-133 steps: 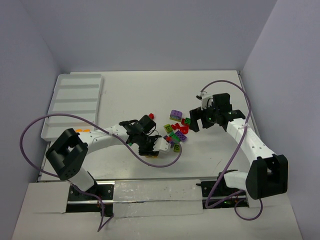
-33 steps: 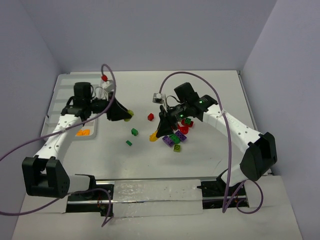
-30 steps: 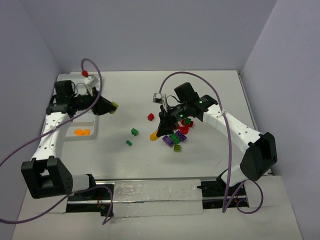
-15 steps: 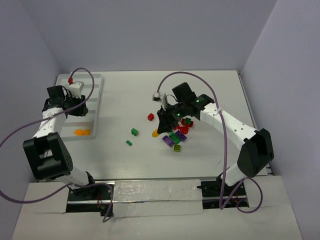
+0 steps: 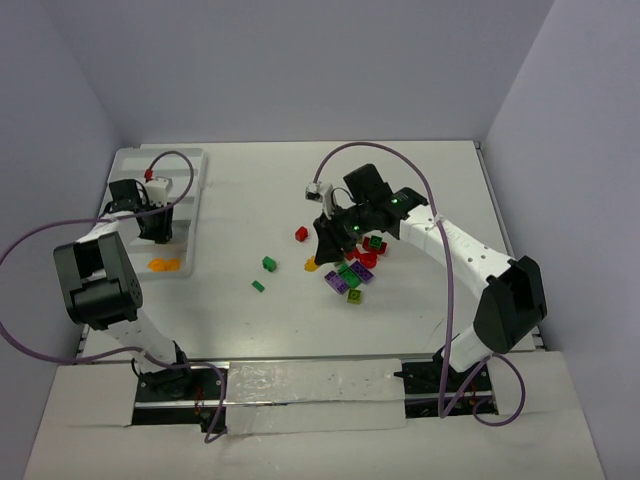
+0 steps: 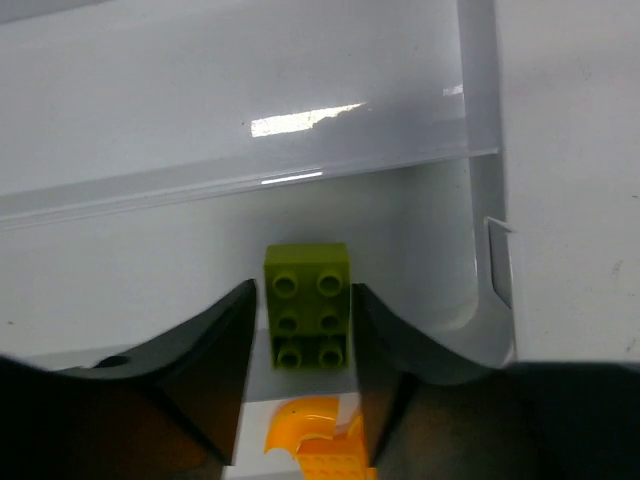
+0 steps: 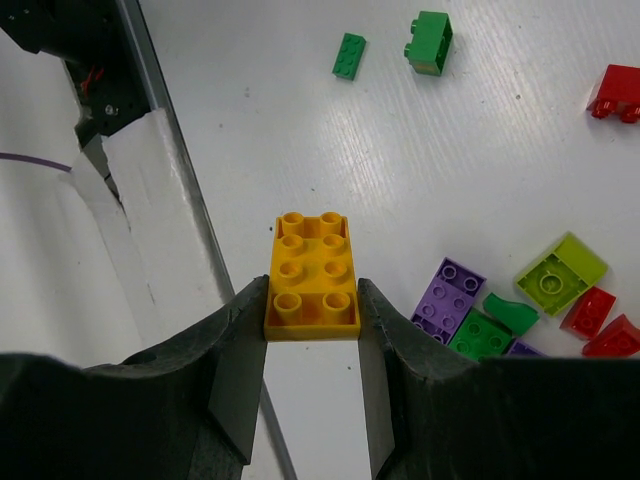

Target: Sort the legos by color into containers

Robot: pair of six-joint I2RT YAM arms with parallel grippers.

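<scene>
Now your left pincer [image 6: 303, 292] has swung over to the tray [image 6: 300, 90], lime brick [image 6: 308, 320] between its fingers, grip unclear; your right pincer [image 7: 310, 290] has clamped the orange brick [image 7: 311, 262].

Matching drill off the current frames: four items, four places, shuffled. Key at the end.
Items
1. lime brick
2. eight-stud orange brick
3. lone red brick
4. small orange pieces

Places
A. loose on the table, apart from the main pile
B. between the fingers of the right gripper
C. lying in the near-end compartment of the tray
D. between the fingers of the left gripper, over a tray compartment

Pairs: 1-D, 2-B, 3-A, 4-C
</scene>
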